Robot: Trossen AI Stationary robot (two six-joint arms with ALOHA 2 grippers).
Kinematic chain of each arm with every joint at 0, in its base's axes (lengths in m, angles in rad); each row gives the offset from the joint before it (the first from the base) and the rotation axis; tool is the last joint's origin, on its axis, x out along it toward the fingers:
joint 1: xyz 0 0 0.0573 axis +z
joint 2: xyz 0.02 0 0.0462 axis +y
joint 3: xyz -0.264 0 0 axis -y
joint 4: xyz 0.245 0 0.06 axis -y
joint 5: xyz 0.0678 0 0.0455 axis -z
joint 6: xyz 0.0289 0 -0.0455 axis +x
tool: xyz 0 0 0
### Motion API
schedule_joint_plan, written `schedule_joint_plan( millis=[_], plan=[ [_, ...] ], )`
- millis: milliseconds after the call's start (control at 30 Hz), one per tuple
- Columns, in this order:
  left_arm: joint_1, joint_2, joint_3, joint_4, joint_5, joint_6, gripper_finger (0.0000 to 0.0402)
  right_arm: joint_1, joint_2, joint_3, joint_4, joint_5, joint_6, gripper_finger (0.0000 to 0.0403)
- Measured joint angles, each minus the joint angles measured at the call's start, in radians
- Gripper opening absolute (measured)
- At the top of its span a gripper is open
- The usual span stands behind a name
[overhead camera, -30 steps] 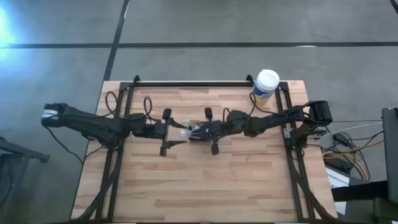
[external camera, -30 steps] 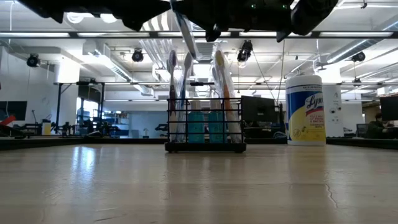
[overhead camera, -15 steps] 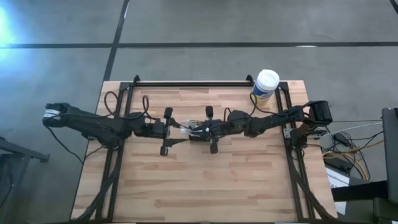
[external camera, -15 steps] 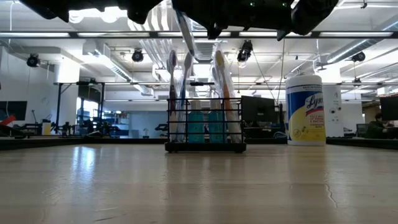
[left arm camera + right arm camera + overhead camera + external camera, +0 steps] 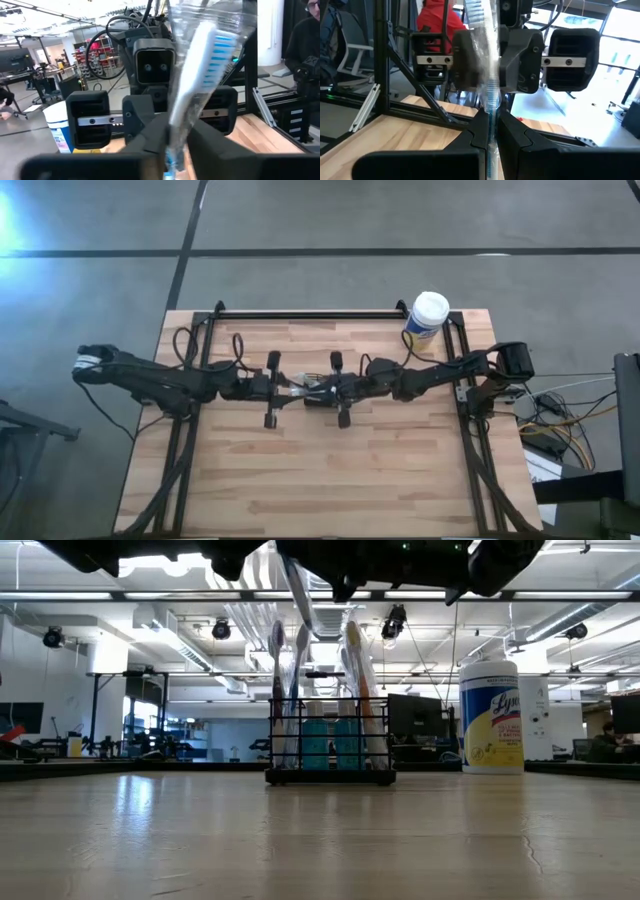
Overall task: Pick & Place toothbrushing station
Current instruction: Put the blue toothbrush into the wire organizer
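Above the table's middle a toothbrush (image 5: 200, 75) with a white head and blue bristles, in a clear wrapper, is held between both grippers. My left gripper (image 5: 287, 390) comes from the left and my right gripper (image 5: 313, 392) from the right, both shut on it and facing each other. Below them the black wire basket (image 5: 330, 748) stands on the table with several toothbrushes (image 5: 300, 690) and two tubes (image 5: 330, 745) upright in it. The held brush's lower part (image 5: 298, 595) slants down toward the basket. My left gripper pinches the wrapped toothbrush's handle (image 5: 172, 131) between its two fingers, below the head, coming level from the table's left, across the handle. The brush stands tilted, head up, clear of the basket. My right gripper pinches the handle (image 5: 491, 107) between its two fingers, level from the table's right, across it. The wrapped head (image 5: 479, 20) rises above the fingers.
A white-lidded canister with a yellow label (image 5: 427, 316) stands at the table's far right corner, right of the basket in the low view (image 5: 490, 718). Black frame rails (image 5: 310, 313) run along the far and side edges. A person in red (image 5: 437, 20) is beyond the table.
My left gripper has moved a little toward the right gripper and shut its fingers on the wrapped toothbrush, taking hold of it. My right gripper has kept its hold. The toothbrush has stayed in place above the basket.
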Motion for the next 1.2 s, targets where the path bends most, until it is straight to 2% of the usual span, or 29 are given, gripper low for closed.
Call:
schedule_joint_plan(
  millis=[67, 100, 233, 500, 633, 733, 833, 967, 1067, 1200],
  plan=[
    [0.000, -0.001, 0.000, -0.001, 0.000, 0.009, 0.0031, 0.000, 0.000, 0.000, -0.001, -0.001, 0.000, 0.0013],
    [0.000, -0.001, 0.000, -0.001, -0.002, 0.013, 0.0021, 0.000, 0.000, 0.000, -0.002, -0.002, 0.000, 0.0013],
    [0.000, -0.001, 0.000, -0.005, -0.001, 0.013, 0.0020, 0.001, 0.000, 0.000, -0.015, -0.006, 0.001, 0.0027],
    [-0.005, -0.034, 0.002, -0.051, 0.018, 0.004, 0.0020, 0.011, -0.029, 0.000, -0.053, -0.001, 0.012, 0.0147],
    [-0.018, -0.074, 0.002, -0.103, 0.020, 0.000, 0.0020, 0.011, -0.127, 0.000, -0.181, -0.001, 0.029, 0.0193],
    [-0.028, -0.099, 0.002, -0.139, 0.019, -0.002, 0.0020, 0.012, -0.213, 0.000, -0.316, 0.009, 0.040, 0.0208],
    [-0.037, -0.106, 0.002, -0.201, 0.013, -0.002, 0.0020, 0.014, -0.301, -0.019, -0.390, 0.029, 0.053, 0.0207],
    [-0.051, -0.077, 0.001, -0.239, 0.002, 0.006, 0.0020, 0.014, -0.402, -0.109, -0.387, 0.030, 0.050, 0.0186],
    [-0.067, -0.052, 0.000, -0.244, -0.080, 0.053, 0.0020, 0.016, -0.479, -0.198, -0.373, 0.071, 0.050, 0.0154],
    [-0.068, -0.017, 0.000, -0.244, -0.189, 0.112, 0.0020, 0.024, -0.561, -0.320, -0.336, 0.135, 0.049, 0.0088]
  ],
)
